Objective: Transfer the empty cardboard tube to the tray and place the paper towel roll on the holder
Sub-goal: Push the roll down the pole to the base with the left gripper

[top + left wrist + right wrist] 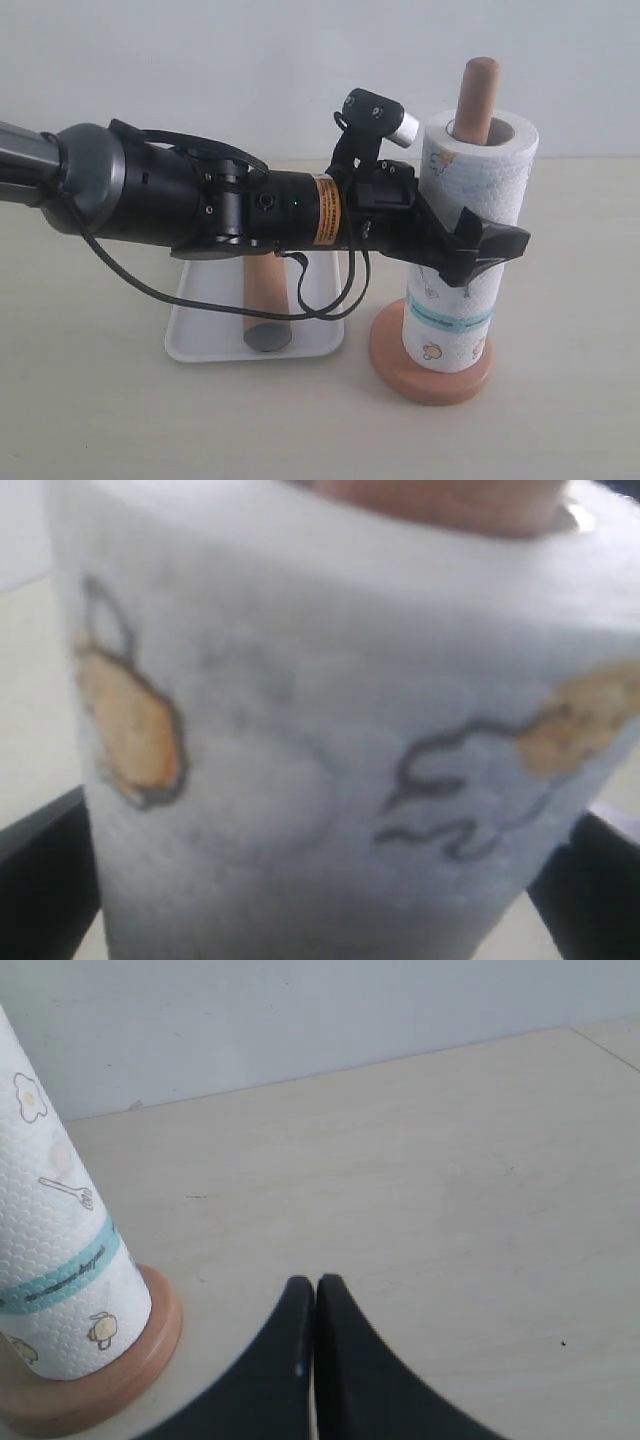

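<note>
The paper towel roll (478, 185) stands upright on the holder, down on its round base (432, 378). The pole's rounded top (478, 85) sticks out of the roll's core. My left gripper (482, 245) reaches in from the left and is shut on the roll at mid-height. In the left wrist view the roll (320, 730) fills the frame, with a black finger (40, 880) at each side. The empty cardboard tube (268, 300) lies in the tray (200, 345), partly hidden behind the left arm. My right gripper (316, 1282) is shut and empty, low over the table beside the holder's base (150, 1350).
The left arm (200, 195) and its looping cable (330, 300) stretch across the tray. Bare beige table (450, 1180) runs from the holder to a pale wall behind.
</note>
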Available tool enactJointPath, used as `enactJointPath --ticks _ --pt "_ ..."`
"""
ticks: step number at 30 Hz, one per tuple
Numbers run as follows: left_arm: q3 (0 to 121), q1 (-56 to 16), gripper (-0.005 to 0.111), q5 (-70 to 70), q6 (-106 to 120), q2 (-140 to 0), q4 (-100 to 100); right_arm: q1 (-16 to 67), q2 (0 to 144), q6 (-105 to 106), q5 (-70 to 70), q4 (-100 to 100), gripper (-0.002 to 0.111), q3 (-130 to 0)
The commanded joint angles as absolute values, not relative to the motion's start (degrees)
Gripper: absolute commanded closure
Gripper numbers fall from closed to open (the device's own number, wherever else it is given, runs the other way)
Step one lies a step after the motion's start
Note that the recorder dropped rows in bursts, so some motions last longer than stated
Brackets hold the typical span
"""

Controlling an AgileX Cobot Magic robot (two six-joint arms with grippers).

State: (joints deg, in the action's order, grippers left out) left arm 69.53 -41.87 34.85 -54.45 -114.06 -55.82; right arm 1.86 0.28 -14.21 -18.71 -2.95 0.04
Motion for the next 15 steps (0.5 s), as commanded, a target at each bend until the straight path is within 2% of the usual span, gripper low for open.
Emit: enactJointPath --ticks 1,9,15 --pt "69.4 -41.9 0.010 37.4 -57.7 -113.5 -55.3 1.7 0.0 -14.2 -18.4 -3.2 0.108 0.0" --pt "69.4 -41.7 0.010 39.8 -59.3 -110.8 -58.4 1.7 0.0 -14.2 -18.4 -3.2 0.108 0.0" --pt "69.4 -41.7 0.010 35.3 -59.8 -106.5 -64.6 1.7 0.0 -14.2 -18.4 -3.2 0.108 0.0"
